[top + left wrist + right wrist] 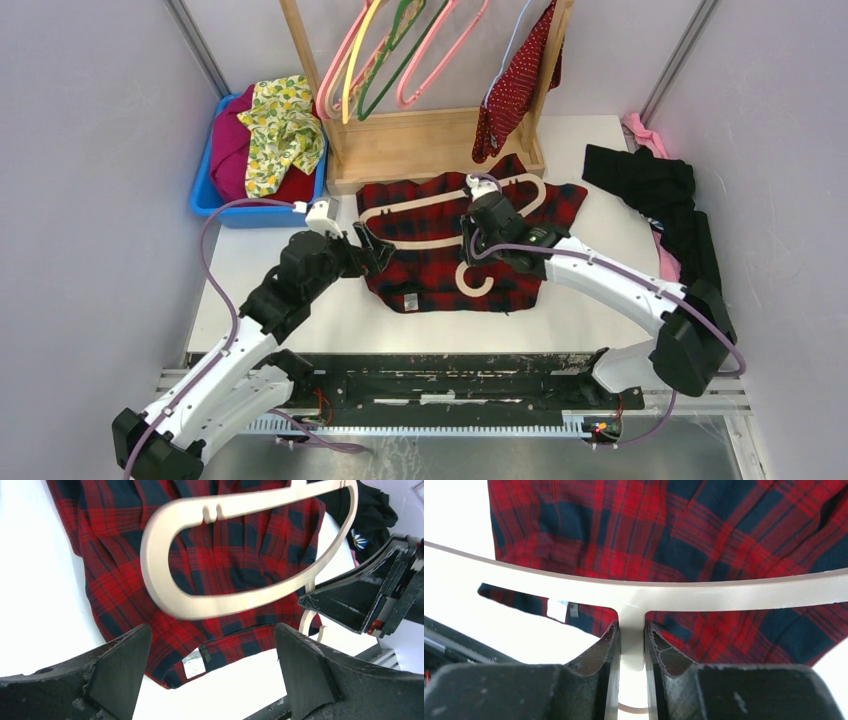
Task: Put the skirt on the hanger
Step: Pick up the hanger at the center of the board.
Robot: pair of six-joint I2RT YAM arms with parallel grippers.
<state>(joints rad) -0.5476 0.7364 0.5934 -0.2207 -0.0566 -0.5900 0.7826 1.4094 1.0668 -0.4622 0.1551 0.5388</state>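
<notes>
Right end effector (631, 635) is clamped tight on the neck of the pale curved hanger (154, 565), just below its crossbar. It holds that hanger low over the red-and-black plaid garment (430, 270), which lies spread on the worktop (300, 290). The left end effector (210, 650) is spread wide and holds nothing, poised at the garment's left edge.

The skirt (515, 85), red-and-black plaid, is between the arms. It is not yet on the hanger, the pale one in the right gripper.

The work in hand seems to be feeding the pale hanger into the plaid piece. Its label lies at the near edge, so the opening is probably there, on the hook's side. The left fingers should pinch only the top layer near that label and lift it a little. The right should hold the hanger level and slide one arm in first. Catching both layers would shut the opening, and a tilted hanger could drag the cloth.
</notes>
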